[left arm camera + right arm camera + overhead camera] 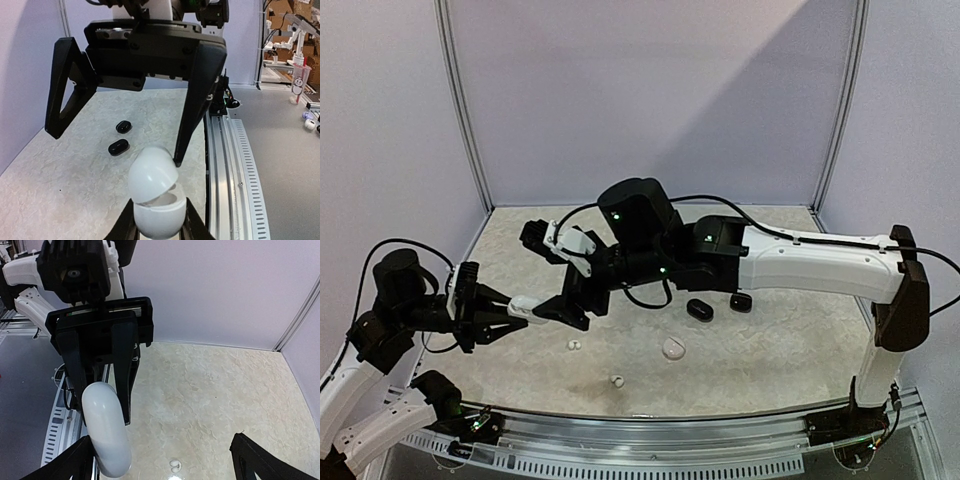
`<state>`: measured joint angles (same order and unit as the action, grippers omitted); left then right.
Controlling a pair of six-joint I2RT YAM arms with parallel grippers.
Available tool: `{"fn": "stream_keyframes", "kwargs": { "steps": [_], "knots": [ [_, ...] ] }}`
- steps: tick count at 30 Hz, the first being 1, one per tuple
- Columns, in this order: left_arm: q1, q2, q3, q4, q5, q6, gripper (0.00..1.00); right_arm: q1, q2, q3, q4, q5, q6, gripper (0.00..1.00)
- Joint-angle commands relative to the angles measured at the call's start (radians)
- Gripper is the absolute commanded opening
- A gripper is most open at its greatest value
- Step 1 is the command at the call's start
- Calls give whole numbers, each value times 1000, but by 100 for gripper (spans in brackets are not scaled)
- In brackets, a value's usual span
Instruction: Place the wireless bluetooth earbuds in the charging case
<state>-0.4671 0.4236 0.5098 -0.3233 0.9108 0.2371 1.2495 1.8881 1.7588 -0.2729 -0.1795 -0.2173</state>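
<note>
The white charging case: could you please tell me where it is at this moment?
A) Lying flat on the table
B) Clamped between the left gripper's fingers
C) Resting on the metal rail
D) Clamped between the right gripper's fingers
B: in the left wrist view the white charging case, its lid partly raised, sits clamped in the left gripper, off the table, while the right gripper stands wide open by it.

I'm looking at two arms, each mixing white shells with black joints. The right arm [820, 265] is showing a long white casing, black cables [790, 233] are trailing along it, and green lights [614, 214] are glowing near its wrist. The right gripper [565, 305] is showing matte black triangular fingers and dark screws [186, 50] across its crossbar.
</note>
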Motion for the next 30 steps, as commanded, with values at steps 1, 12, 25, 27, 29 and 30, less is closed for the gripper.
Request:
{"fn": "stream_keyframes", "kwargs": {
  "steps": [1,12,25,27,29,30],
  "knots": [
    [-28,-8,17,-40,43,35,0,-32,16,31,-5,29,41,96],
    [-33,-12,-3,-18,58,33,0,-50,57,86,-77,39,52,94],
    [-31,-8,-98,202,12,-336,0,-78,-87,-86,173,82,82,99],
    [-32,-12,-96,211,11,-359,0,-80,-141,-190,323,215,136,99],
    [-31,-20,-98,219,4,-384,0,-90,-193,-256,384,228,159,99],
    [-31,-29,-99,221,-1,-395,0,-91,-200,-265,377,276,174,99]
  ]
}}
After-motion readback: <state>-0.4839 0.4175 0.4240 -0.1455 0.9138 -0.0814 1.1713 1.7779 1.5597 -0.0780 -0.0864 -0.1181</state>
